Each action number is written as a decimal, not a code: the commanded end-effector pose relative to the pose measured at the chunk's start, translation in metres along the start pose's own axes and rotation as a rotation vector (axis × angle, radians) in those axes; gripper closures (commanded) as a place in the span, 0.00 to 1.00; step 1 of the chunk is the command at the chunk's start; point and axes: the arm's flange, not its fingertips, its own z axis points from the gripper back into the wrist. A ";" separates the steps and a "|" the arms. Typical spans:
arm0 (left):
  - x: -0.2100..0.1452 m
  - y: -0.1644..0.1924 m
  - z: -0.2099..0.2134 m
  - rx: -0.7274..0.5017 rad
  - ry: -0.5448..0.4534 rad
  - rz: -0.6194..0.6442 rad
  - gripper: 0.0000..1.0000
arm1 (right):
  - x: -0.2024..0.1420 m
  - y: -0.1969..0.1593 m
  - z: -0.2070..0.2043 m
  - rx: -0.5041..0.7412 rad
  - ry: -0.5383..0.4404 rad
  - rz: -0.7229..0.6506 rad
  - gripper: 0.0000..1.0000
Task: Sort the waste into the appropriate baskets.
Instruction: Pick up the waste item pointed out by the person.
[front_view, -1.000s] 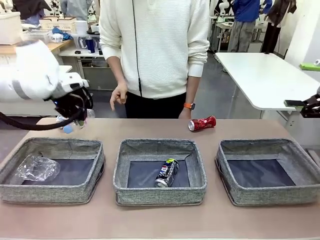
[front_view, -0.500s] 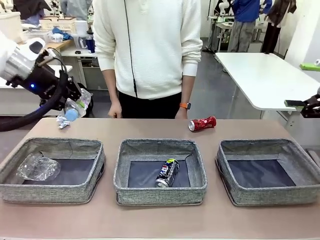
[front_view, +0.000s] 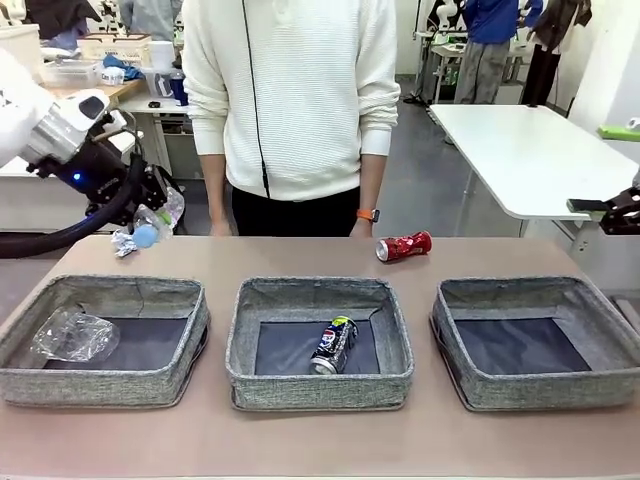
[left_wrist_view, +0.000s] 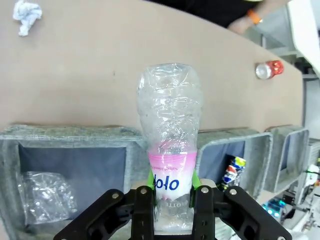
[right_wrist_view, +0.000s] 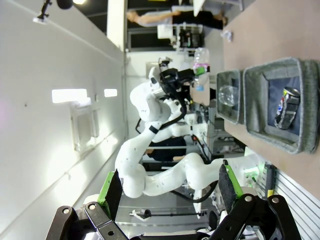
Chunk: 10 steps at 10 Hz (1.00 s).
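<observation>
Left wrist view, left gripper (left_wrist_view: 172, 176): its green pads are clamping the pink-labelled bottle (left_wrist_view: 170, 125) at the label, one pad on each side
Bottle's place: it is hanging in the air over the far left corner of the table (front_view: 320, 440), beyond the left basket (front_view: 100, 385) and well apart from the paper ball (front_view: 124, 243)
Paper ball: it is lying on the bare table behind the left basket, apart from the bottle
Clear plastic cup (front_view: 75, 335): it is lying crumpled in the left basket
Pepsi can (front_view: 333, 345): it is lying on its side in the middle basket (front_view: 320, 385)
Right basket (front_view: 540, 390): its dark bottom is showing bare
Crushed red can (front_view: 404, 246): it is lying on the table's far edge, behind the gap between the middle and right baskets
Person (front_view: 290, 100): standing at the far side, arms hanging down, one hand near the red can
Right gripper (right_wrist_view: 170, 192): its fingers are standing wide apart and gripping nothing, well off to the side of the table
</observation>
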 end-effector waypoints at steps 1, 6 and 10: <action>-0.017 -0.071 0.029 0.057 -0.102 -0.023 0.77 | 0.001 0.002 -0.001 0.018 -0.009 0.002 0.00; -0.073 -0.294 0.117 0.280 -0.095 -0.164 0.77 | 0.001 0.002 -0.001 0.018 -0.009 0.002 0.00; -0.078 -0.370 0.129 0.158 -0.051 -0.133 0.77 | 0.001 0.002 -0.001 0.018 -0.009 0.002 0.00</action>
